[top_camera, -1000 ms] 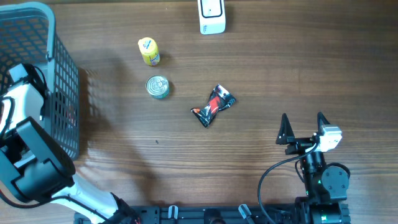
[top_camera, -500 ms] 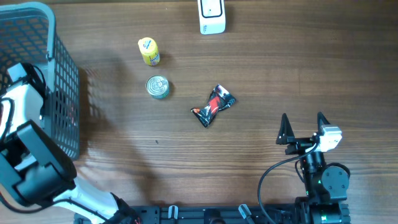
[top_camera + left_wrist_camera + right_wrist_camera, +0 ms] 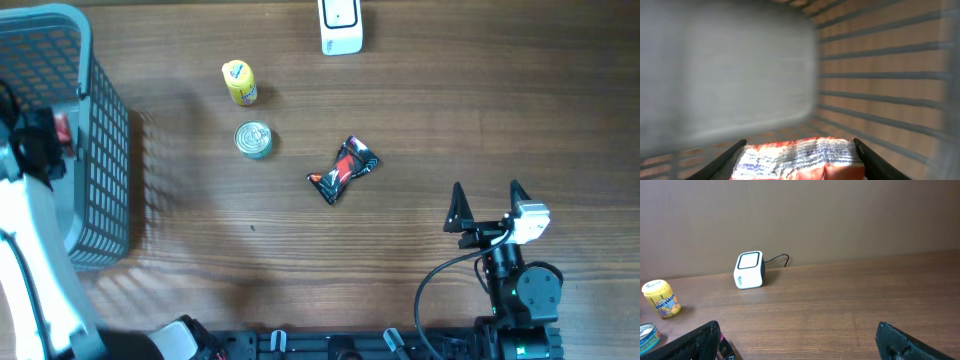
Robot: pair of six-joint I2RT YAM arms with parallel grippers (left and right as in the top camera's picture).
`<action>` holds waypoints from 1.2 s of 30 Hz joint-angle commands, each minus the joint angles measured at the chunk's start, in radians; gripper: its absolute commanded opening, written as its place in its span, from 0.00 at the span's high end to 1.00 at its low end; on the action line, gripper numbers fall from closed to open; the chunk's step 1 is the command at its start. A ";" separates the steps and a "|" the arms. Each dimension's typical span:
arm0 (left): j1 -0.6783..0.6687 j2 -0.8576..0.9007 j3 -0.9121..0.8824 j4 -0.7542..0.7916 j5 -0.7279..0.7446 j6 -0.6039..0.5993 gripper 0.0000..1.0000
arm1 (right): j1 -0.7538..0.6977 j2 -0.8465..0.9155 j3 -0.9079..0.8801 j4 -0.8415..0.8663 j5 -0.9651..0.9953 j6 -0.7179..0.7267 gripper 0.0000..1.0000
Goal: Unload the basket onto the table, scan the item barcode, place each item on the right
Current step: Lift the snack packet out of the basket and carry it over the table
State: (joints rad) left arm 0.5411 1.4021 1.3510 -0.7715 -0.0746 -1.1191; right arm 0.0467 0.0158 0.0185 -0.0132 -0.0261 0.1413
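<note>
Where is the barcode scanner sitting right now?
In the overhead view the white scanner stands at the far edge of the table, near the middle, right of the yellow bottle; the right wrist view shows it ahead and left, by the wall.

Grey mesh basket, yellow jar — red-white printed pouch, brown woodgrain table.

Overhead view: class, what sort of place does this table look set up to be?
Probably a mock shop checkout: a white barcode scanner, a grey mesh basket, and groceries such as a tin can and a yellow tub.
</note>
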 commanded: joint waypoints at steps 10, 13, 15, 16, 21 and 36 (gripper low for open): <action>-0.030 -0.377 0.026 0.293 0.215 0.012 0.40 | 0.002 -0.002 -0.008 0.005 -0.013 -0.004 0.00; -0.076 -0.391 0.026 0.378 0.311 0.012 0.40 | 0.002 -0.002 -0.008 0.005 -0.013 -0.004 0.00; -0.143 -0.383 0.026 0.438 0.355 0.014 0.39 | 0.002 -0.002 -0.008 0.005 -0.013 -0.004 0.00; -0.182 -0.371 0.026 0.459 0.353 0.032 0.39 | 0.002 -0.002 -0.008 0.005 -0.013 -0.004 0.00; -0.407 -0.245 0.026 0.487 0.354 0.248 0.39 | 0.002 -0.002 -0.008 0.005 -0.013 -0.004 0.00; -0.948 0.346 0.026 0.190 0.046 0.731 0.34 | 0.002 -0.002 -0.008 0.005 -0.013 -0.004 0.00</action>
State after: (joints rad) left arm -0.3470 1.6917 1.3735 -0.5354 0.1047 -0.4835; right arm 0.0467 0.0158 0.0189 -0.0132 -0.0261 0.1413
